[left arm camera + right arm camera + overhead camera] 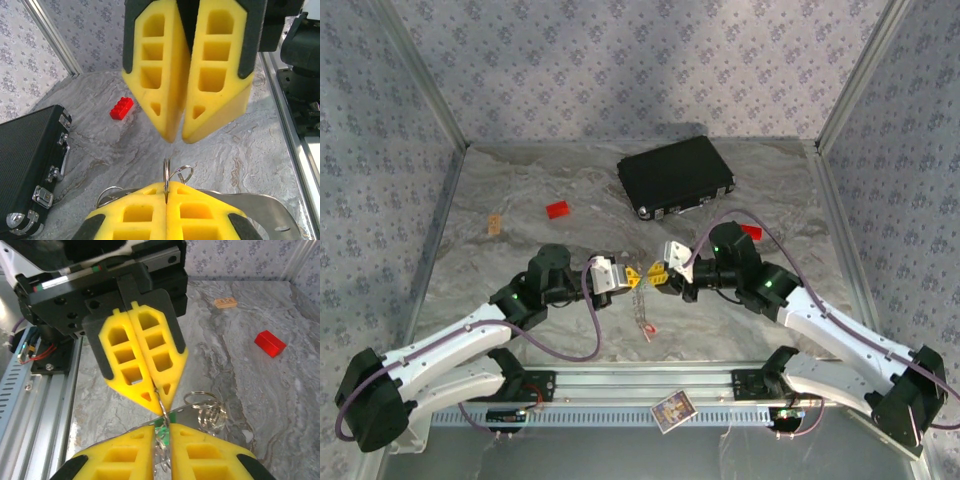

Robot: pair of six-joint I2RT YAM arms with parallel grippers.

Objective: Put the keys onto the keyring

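Observation:
My two grippers meet tip to tip above the table's middle. The left gripper (631,276) (166,188) is shut on the thin metal keyring (166,174), which stands up edge-on from its tips. Facing it, the right gripper (659,277) (167,427) is slightly open by the green key (164,421), pressed against the keyring (161,399). Small silver split rings (202,399) and a coiled ring (213,415) hang beside the tips. A fine chain (641,303) dangles below the grippers, with the red key (648,331) at its low end near the table.
A black case (676,177) (27,160) lies at the back centre. One red block (558,210) (270,343) sits at left-centre and another (751,232) (121,108) beside the right arm. A small tan piece (496,223) (225,302) lies far left. Metal rail (640,382) along the near edge.

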